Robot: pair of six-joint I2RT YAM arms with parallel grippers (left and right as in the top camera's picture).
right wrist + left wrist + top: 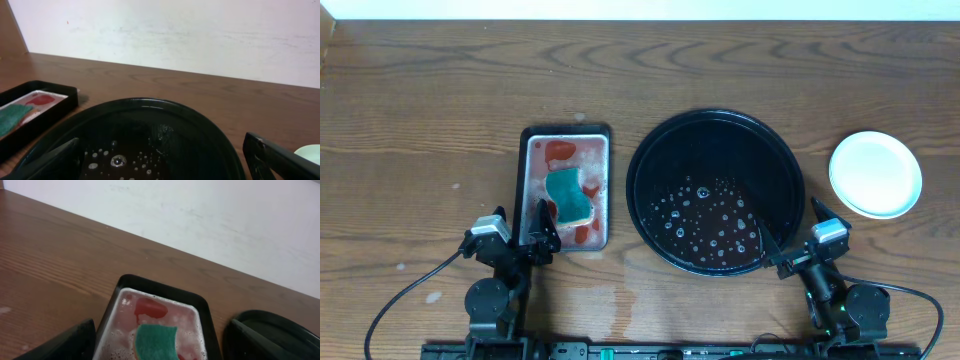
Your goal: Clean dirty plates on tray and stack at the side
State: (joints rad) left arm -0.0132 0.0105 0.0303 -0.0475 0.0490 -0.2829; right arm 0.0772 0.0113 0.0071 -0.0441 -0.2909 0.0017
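The round black tray (650,160) holds only water drops and bubbles; it also shows in the right wrist view (150,107). A white plate (876,173) sits on the bare wood to the tray's right, with a pale rim under it like a stack; its edge shows in the right wrist view (311,152). I cannot tell the other plates apart. My right gripper (782,218) (165,167) is open and empty over the tray's near right part. My left gripper (535,235) (160,352) is open at the near end of the rectangular dish.
The rectangular black-rimmed dish (525,160) left of the tray holds red-stained suds and a green sponge (568,197), which lies between my left fingers in the left wrist view (156,341). A damp patch marks the wood near the front edge (620,295).
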